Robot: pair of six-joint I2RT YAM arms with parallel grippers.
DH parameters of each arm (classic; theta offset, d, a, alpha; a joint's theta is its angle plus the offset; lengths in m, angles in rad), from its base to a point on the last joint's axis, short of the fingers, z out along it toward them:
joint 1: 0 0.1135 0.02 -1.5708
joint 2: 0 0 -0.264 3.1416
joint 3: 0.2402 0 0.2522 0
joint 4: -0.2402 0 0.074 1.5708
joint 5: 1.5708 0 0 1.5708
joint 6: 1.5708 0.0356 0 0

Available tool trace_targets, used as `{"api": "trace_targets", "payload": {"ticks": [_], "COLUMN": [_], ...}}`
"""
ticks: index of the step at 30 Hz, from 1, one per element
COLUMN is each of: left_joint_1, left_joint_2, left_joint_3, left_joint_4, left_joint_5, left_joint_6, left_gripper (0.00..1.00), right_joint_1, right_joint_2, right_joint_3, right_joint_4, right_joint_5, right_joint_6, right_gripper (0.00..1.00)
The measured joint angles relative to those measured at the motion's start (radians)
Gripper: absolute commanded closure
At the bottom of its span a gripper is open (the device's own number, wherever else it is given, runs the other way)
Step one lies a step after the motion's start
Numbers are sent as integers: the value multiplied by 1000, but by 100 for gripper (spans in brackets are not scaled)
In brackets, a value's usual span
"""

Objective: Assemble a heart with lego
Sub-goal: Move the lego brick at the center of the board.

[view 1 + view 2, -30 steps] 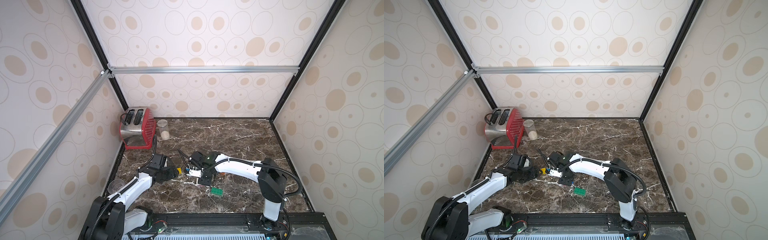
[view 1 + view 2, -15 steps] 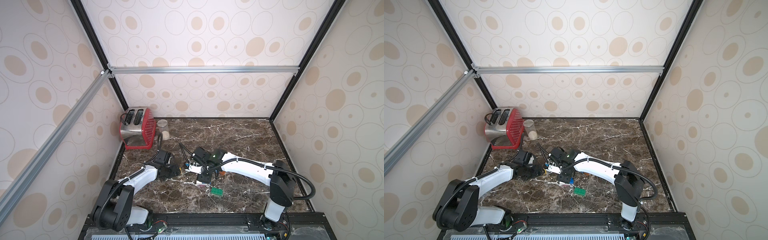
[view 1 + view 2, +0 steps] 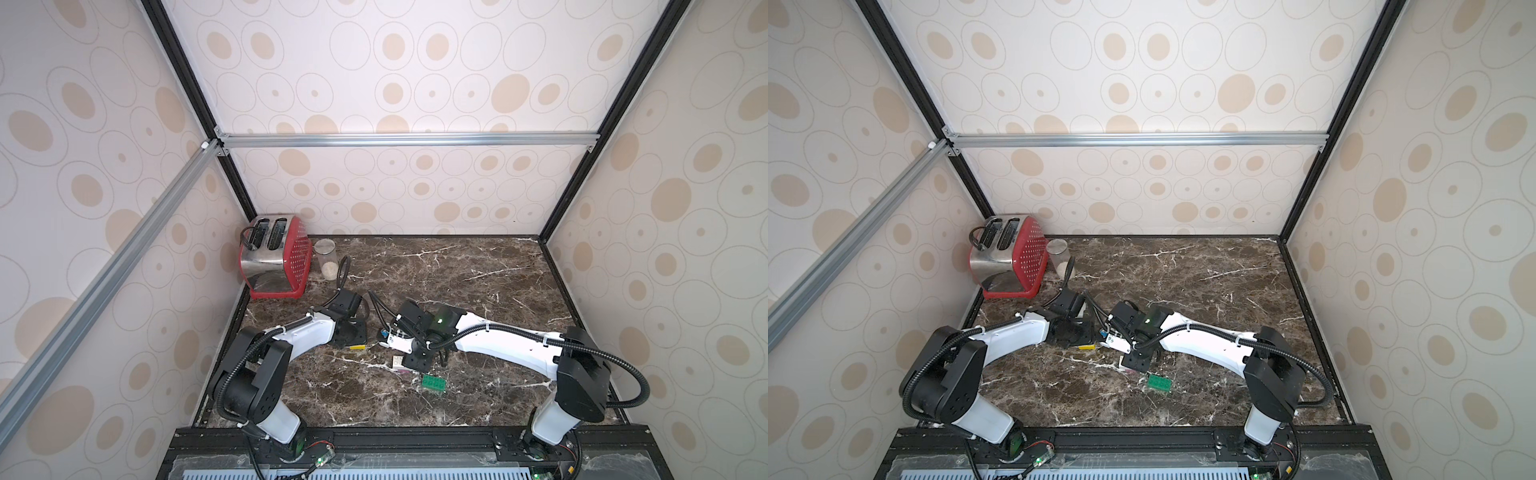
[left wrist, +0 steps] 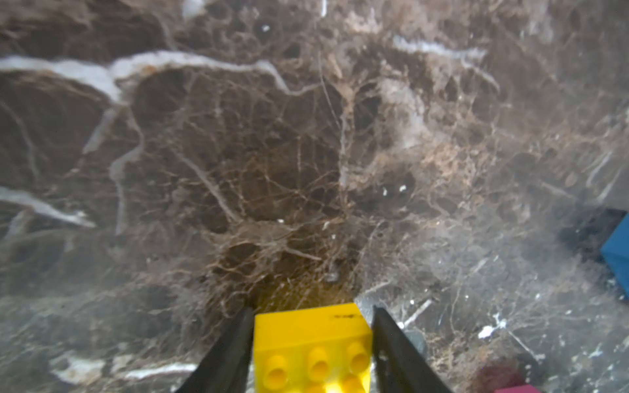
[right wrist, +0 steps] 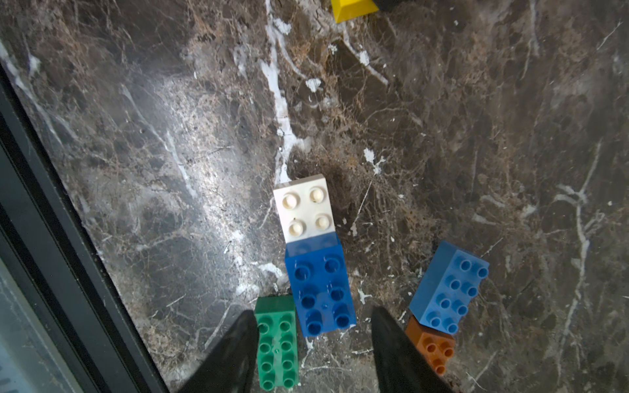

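Left gripper [image 4: 313,309] clamping yellow brick [image 4: 311,337], right gripper [image 5: 312,311] parted, empty, over blue brick [image 5: 320,289] overlapping white brick [image 5: 304,207], green brick [image 5: 276,340] near white brick.

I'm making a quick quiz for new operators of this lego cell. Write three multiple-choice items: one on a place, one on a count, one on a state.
1. Where on the table does the red toaster stand?
A. far left corner
B. far right corner
C. middle of the near edge

2. How many blue bricks does the right wrist view show?
A. one
B. two
C. four

3. How do the jaws of the right gripper stand?
A. shut on the green brick
B. shut on the white brick
C. open, gripping nothing

1 A: a top view shows it in that corner.
2 B: a darker blue brick and a lighter blue brick lie there.
3 C: the jaws stand wide apart, closed on no brick.
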Motion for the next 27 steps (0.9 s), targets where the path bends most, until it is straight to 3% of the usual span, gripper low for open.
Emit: {"api": "trace_targets", "payload": {"ticks": [12, 19, 23, 27], "left_joint_1": [-79, -106, -65, 34], "left_joint_2": [-5, -141, -213, -270], "left_joint_3": [24, -39, -39, -58], "left_joint_4": [-82, -114, -134, -137], "left_joint_5": [-21, 21, 13, 5], "left_joint_6": [24, -26, -32, -31], "left_gripper": [48, 24, 24, 25], "right_joint_1": [0, 2, 13, 37], "right_joint_2": [-2, 5, 32, 97], "right_joint_3": [-2, -2, 13, 75], "right_joint_4": [19, 33, 60, 72], "right_joint_5": [16, 5, -15, -34], "right_joint_6": [6, 9, 15, 26], "right_gripper": [45, 45, 44, 44]}}
